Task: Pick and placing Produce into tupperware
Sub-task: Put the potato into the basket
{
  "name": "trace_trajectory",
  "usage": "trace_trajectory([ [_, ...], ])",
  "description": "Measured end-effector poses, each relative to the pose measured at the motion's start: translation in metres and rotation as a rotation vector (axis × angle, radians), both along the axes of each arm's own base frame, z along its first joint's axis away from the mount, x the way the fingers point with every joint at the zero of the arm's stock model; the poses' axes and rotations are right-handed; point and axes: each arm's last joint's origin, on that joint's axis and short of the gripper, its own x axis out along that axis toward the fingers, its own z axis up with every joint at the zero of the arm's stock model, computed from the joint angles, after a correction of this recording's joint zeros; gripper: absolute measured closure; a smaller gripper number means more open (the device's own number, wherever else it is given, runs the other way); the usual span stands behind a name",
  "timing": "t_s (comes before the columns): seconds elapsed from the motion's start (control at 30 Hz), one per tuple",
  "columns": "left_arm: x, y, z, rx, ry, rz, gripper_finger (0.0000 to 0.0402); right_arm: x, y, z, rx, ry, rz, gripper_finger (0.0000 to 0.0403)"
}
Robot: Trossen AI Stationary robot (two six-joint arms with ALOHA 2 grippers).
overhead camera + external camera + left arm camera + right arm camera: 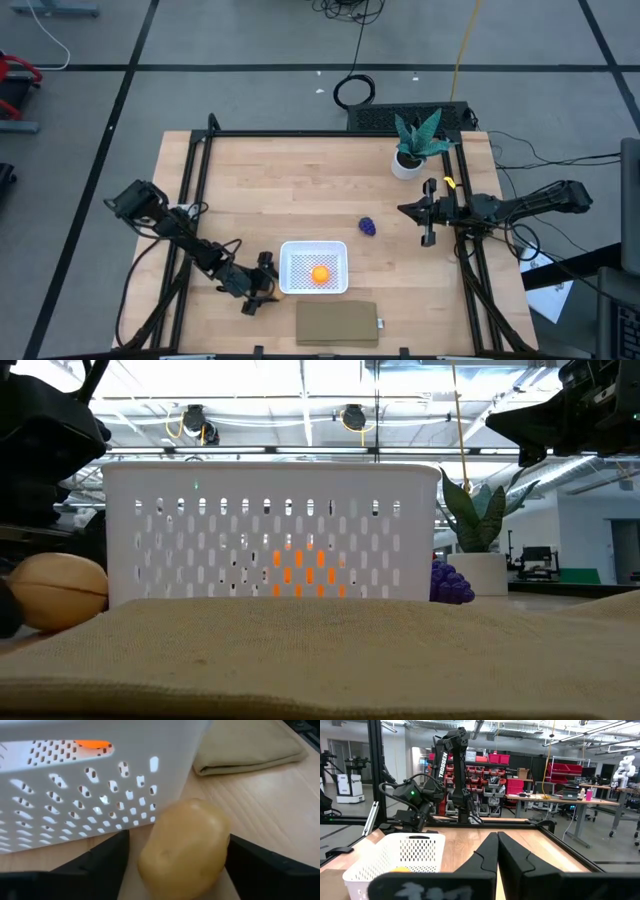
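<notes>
The white tupperware (314, 244) stands near the table's front middle, and the orange piece (320, 273) lies inside it. The tan-brown piece (185, 850) rests on the table just outside the tupperware's left wall (75, 805). My left gripper (262, 287) is open, slants down, and has a finger on each side of that piece. The dark purple piece (368, 227) lies on the table beyond the tupperware's far right corner. My right gripper (404, 209) waits shut above the table's right side, touching nothing. My left gripper comes at the tan-brown piece slanting down from the table's left. One finger (255, 865) lies right at the piece's side, and I cannot tell whether it touches. A gap shows between the other finger (107, 857) and the piece. The piece sits on the table.
A flat brown pad (337, 323) lies at the front edge, just nearer than the tupperware. A green potted plant (415, 145) stands at the far right. Black frame rails (195, 200) run along the table's sides. Bare wood spreads over the far left half.
</notes>
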Motion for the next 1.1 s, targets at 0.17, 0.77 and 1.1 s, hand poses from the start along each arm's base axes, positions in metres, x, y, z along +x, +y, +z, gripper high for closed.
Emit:
trace_trajectory([
  [0.17,0.000,0.000,0.000,0.005,-0.001,-0.010,0.0155,0.000,0.000,0.000,0.000,0.000,0.000,0.0403],
  [0.77,-0.023,0.005,0.059,-0.025,-0.050,-0.103,0.0215,0.000,0.000,0.000,0.000,0.001,0.000,0.0403],
  [1.1,-0.040,0.021,0.105,-0.014,-0.214,-0.151,0.0224,0.000,0.000,0.000,0.000,0.000,0.000,0.0403],
])
